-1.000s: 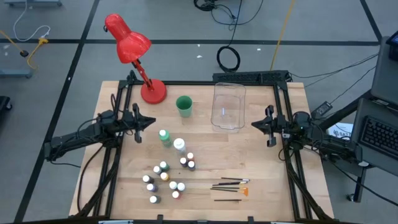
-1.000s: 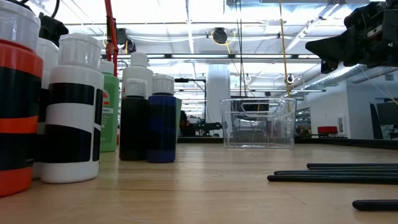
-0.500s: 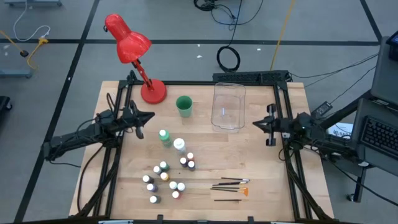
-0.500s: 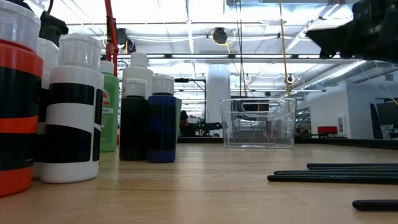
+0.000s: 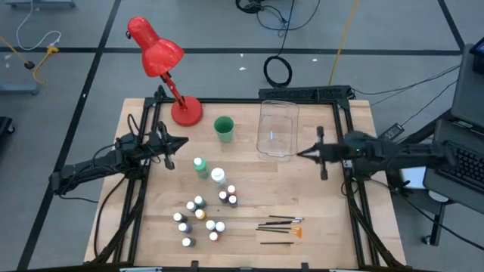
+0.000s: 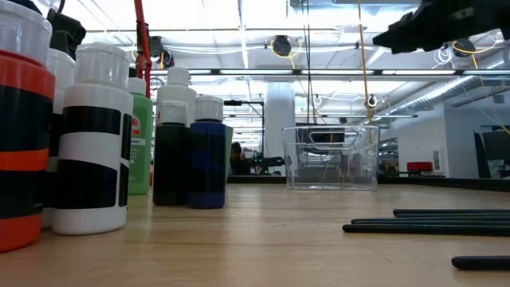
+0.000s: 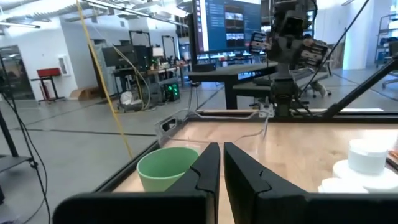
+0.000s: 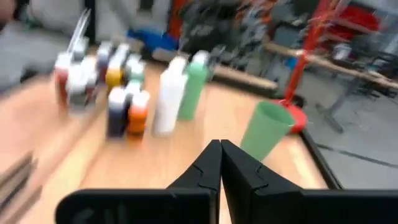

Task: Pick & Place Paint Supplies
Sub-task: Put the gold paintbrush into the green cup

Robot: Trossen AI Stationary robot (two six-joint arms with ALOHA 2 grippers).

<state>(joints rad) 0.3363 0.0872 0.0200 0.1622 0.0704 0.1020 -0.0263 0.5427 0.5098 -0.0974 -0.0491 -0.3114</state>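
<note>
1. Spanning most of the high view, the wooden table [image 5: 318,219] kept bare wood along its right side and near-left corner.
2. At the far edge stood a red lamp [image 5: 162,64], a clear plastic bin [image 5: 277,128] and a green cup [image 5: 223,128].
3. Both arms hung over the table's sides, well apart from the supplies: the left gripper [image 5: 175,144] and the right gripper [image 5: 311,153] each had fingers pressed together, holding nothing.
4. Two taller bottles, green [image 5: 200,167] and white [image 5: 218,177], stood upright at centre.
5. Thin brushes [image 5: 280,226] lay flat near the front, long axes running left-right.
6. Tiny paint bottles [image 5: 198,217] stood upright, clustered left of the brushes.
</note>
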